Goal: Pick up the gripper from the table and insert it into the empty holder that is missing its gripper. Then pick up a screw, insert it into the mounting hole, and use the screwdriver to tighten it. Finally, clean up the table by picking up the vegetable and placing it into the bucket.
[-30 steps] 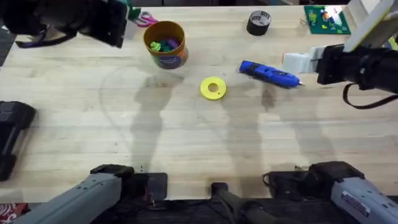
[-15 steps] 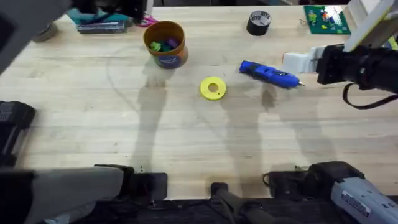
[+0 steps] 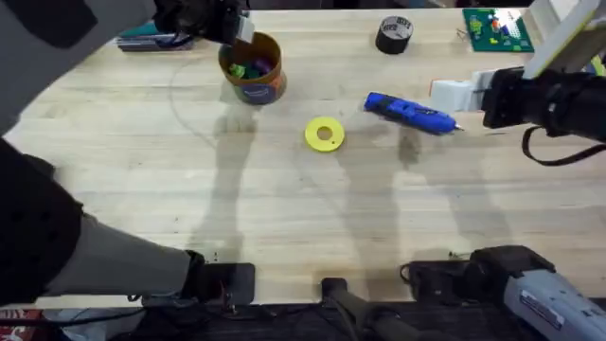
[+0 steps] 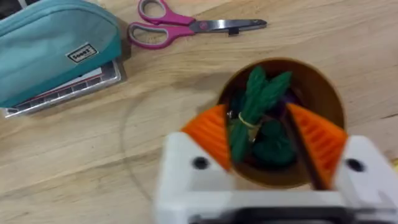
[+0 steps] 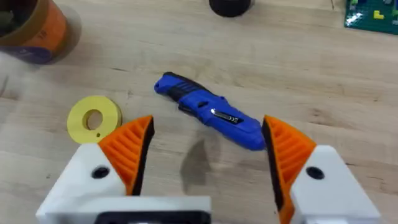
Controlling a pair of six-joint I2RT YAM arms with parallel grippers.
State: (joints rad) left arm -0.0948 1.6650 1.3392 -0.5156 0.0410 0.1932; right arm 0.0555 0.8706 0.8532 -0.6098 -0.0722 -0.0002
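Note:
The green leafy vegetable (image 4: pixel 255 106) stands between the orange pads of my left gripper (image 4: pixel 254 112), which is shut on it directly above the mouth of the orange-tan bucket (image 4: pixel 323 93). In the overhead view the left gripper (image 3: pixel 235 28) hovers at the far rim of the bucket (image 3: pixel 256 87). The blue screwdriver (image 3: pixel 409 113) lies on the table right of centre. My right gripper (image 5: pixel 208 124) is open above the table, with the screwdriver (image 5: pixel 211 115) lying a little ahead of its fingers. The white fingers of my right gripper sit on a black mount at the right edge. The loose gripper and the screw are out of view.
A yellow ring disc (image 3: pixel 324 134) lies mid-table. At the back stand a black tape roll (image 3: pixel 394 34) and a green board (image 3: pixel 495 28). A teal pencil case (image 4: pixel 56 46) and pink scissors (image 4: pixel 186 28) lie beyond the bucket.
My left arm has swung from the far left corner rightward, bringing its gripper and the vegetable over the bucket. The right arm, screwdriver and disc have not moved.

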